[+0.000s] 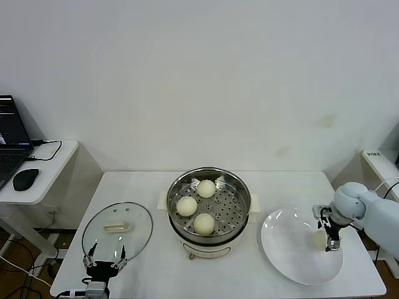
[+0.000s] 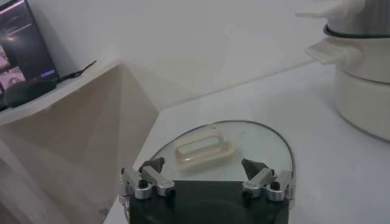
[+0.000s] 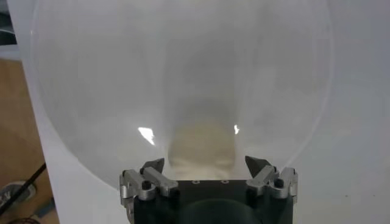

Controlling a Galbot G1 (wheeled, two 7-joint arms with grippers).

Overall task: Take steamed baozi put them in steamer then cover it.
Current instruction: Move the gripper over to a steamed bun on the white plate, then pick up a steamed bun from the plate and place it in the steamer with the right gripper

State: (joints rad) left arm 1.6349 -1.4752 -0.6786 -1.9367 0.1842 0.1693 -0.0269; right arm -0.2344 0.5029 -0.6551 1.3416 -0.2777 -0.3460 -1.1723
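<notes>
- Table (image 1: pixel 156 274) is carrying everything; steamer (image 1: pixel 234 187) is sitting at its centre, uncovered.
- Plate (image 1: pixel 280 252) is lying right of the steamer, well apart from the lid.
- Glass lid (image 1: pixel 100 225) is lying flat left of the steamer, handle (image 2: pixel 206 150) up.
- Three baozi (image 1: pixel 204 223) are resting on the steamer's perforated tray; a fourth (image 3: pixel 201 146) is lying on the plate.
- Right gripper (image 1: pixel 328 232) is hanging over the plate, right of the steamer, jaws spread either side of that fourth bun, not clamping it.
- Left gripper (image 1: pixel 105 256) is hovering at the lid's near edge, left of the steamer, jaws apart, holding nothing.
</notes>
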